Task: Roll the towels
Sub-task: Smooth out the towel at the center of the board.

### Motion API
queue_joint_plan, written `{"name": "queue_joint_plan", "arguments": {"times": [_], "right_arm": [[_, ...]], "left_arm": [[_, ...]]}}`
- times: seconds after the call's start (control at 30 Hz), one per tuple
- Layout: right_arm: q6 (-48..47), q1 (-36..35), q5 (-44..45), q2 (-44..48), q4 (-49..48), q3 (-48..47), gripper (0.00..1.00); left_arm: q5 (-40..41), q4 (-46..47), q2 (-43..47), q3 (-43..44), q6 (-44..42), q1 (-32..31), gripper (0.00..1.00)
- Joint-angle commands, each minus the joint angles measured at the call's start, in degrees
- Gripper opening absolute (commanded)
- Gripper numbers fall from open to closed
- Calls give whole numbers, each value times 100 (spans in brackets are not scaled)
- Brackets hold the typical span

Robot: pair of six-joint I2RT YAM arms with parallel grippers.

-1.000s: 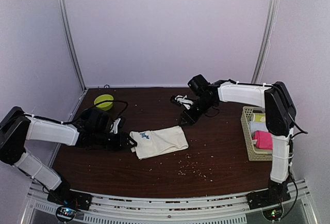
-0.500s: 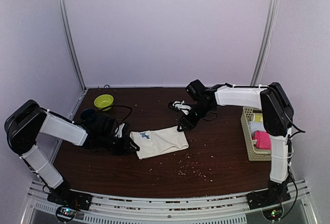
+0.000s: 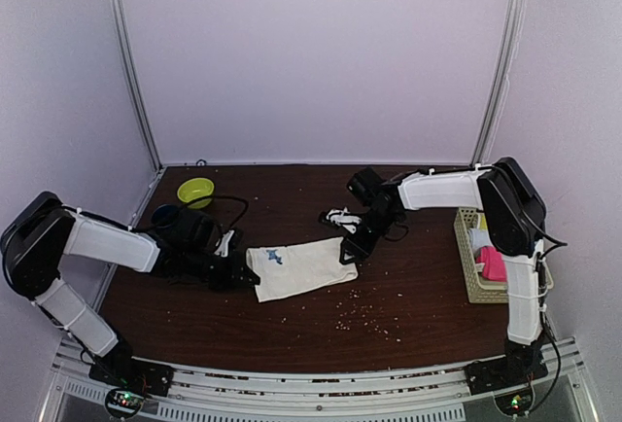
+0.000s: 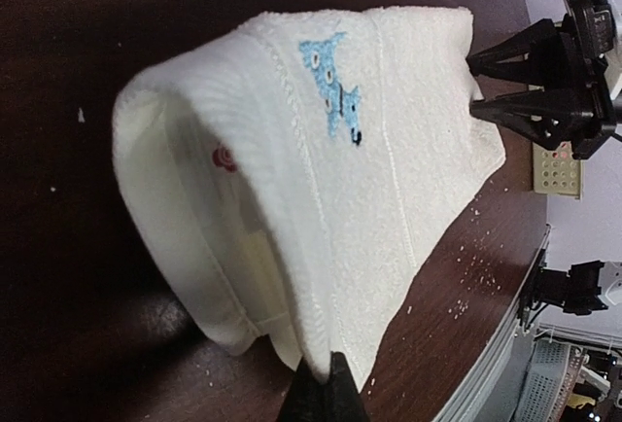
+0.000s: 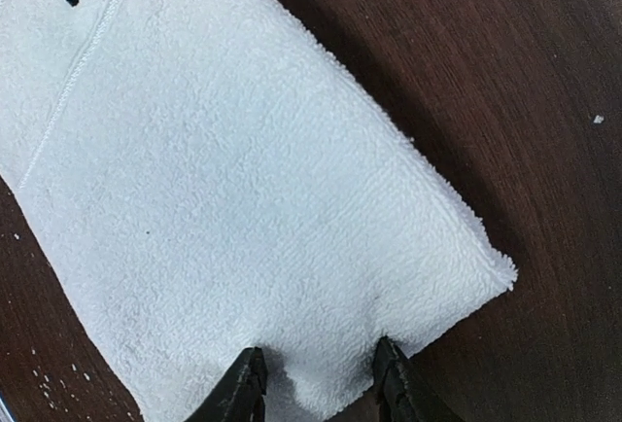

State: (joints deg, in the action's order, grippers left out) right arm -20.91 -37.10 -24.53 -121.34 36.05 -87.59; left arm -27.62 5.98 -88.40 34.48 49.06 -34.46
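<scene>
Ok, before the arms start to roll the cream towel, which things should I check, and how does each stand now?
1. Left gripper shut on the cream towel: ok, it pinches the raised left edge.
2. Right gripper holding the other end: not ok, it is open at the right edge.
3. Towel lying flat: not ok, the left end is lifted and curled.
4. Pink towel out of the way: ok, it is in the basket.
5. Bowl apart from the cream towel: ok.
6. No crumbs nearby: not ok, some lie off its near edge.
</scene>
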Motion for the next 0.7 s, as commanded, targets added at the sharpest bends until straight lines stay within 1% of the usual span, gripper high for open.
{"name": "queue_joint_plan", "arguments": {"times": [0.0,0.13,0.27,0.37,0.4,0.43,0.47,0.53,0.6,0.67], "right_arm": [[44,50,337,-124,15,144,41],[50,54,357,-109,-31,241,41],[84,54,168,-95,39,154,41],[81,55,-41,59,307,-49,41],[78,54,-117,145,422,-116,41],[82,54,-191,265,514,-166,41],[91,54,-234,382,569,-203,42],[131,56,-262,602,576,-238,45],[183,59,-262,702,465,-304,46],[215,63,-222,617,391,-455,45]], "left_arm": [[-64,-354,282,126,-94,125,0],[-31,-159,204,-24,-61,234,0],[-154,89,-229,23,-86,280,0],[-133,-208,-378,169,-189,276,6],[-91,-384,-285,187,-228,274,9],[17,-603,-128,218,-276,279,15],[175,-888,42,279,-340,281,20],[554,-1448,410,541,-482,277,28],[902,-1910,678,865,-636,273,33],[1029,-1986,761,1111,-767,269,34]]}}
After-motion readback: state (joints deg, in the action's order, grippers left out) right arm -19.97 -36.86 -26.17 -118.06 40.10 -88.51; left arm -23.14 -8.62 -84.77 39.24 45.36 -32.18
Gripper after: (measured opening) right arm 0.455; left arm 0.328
